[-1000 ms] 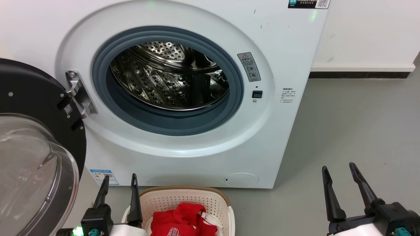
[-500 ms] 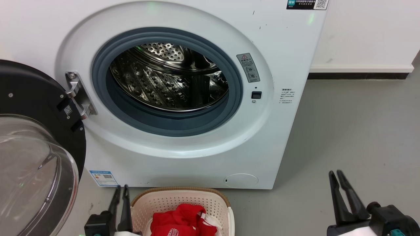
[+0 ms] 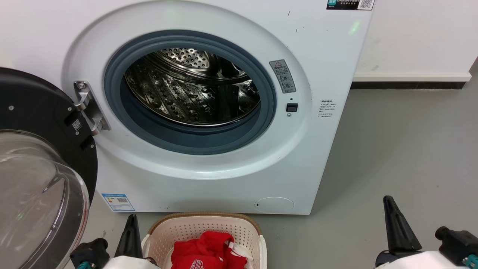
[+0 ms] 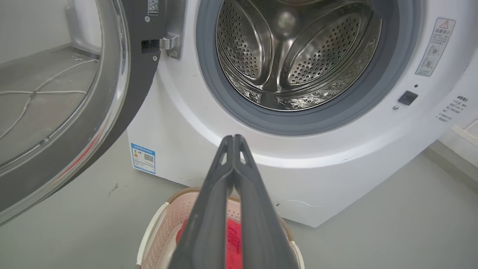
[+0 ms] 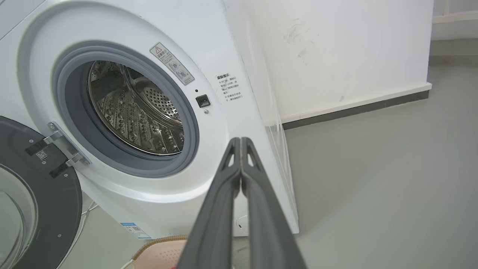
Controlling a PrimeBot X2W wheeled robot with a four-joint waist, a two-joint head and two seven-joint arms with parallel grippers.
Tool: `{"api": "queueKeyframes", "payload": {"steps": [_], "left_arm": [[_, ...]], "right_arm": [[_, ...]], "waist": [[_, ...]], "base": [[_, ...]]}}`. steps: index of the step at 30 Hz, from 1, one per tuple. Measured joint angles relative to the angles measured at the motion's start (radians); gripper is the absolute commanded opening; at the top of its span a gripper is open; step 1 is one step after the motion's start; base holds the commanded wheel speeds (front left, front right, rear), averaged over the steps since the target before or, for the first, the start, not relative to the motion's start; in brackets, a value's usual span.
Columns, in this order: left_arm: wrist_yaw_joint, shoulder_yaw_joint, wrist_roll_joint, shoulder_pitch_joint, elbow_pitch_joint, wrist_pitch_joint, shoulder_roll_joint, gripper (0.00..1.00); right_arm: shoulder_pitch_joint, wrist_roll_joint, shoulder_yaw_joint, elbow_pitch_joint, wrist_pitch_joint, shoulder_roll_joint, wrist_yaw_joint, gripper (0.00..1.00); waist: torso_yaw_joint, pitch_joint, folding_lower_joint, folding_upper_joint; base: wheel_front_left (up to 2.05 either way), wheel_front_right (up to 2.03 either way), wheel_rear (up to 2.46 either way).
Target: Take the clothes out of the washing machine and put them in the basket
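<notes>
Currently: red clothes [image 3: 205,251] lying in basket [image 3: 248,228] fronting washing machine [image 3: 328,67], door [image 3: 37,104] hanging open; left gripper [image 4: 233,139] fingers pressing together; right gripper [image 5: 240,140] fingers likewise pressing together.

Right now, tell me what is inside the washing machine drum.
The drum shows bare perforated steel, nothing in it; the lip of the grey gasket covers its front lower edge.
</notes>
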Motion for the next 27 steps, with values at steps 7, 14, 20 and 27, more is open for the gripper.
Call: {"api": "queueKeyframes", "payload": {"steps": [7,14,20,27], "left_arm": [[-0.011,0.008,-0.126,-0.014,0.005,0.028,0.000,0.00],[-0.027,0.019,-0.241,-0.027,0.010,0.056,0.000,0.00],[-0.036,0.028,-0.333,-0.044,0.013,0.077,0.000,0.00],[-0.048,0.035,-0.435,-0.061,0.017,0.101,0.000,0.00]], "right_arm": [[-0.020,0.134,-0.001,0.017,0.023,-0.005,0.000,0.00],[-0.039,0.255,-0.005,0.034,0.046,-0.010,0.000,0.00],[-0.057,0.352,-0.008,0.044,0.065,-0.013,0.000,0.00],[-0.076,0.457,-0.013,0.060,0.085,-0.016,0.000,0.00]], "waist": [[0.000,0.002,0.0000,0.0000],[0.000,0.004,0.0000,0.0000],[0.000,0.005,0.0000,0.0000],[0.000,0.007,0.0000,0.0000]], "base": [[0.00,0.00,0.00],[0.00,0.00,0.00],[0.00,0.00,0.00],[0.00,0.00,0.00]]}}
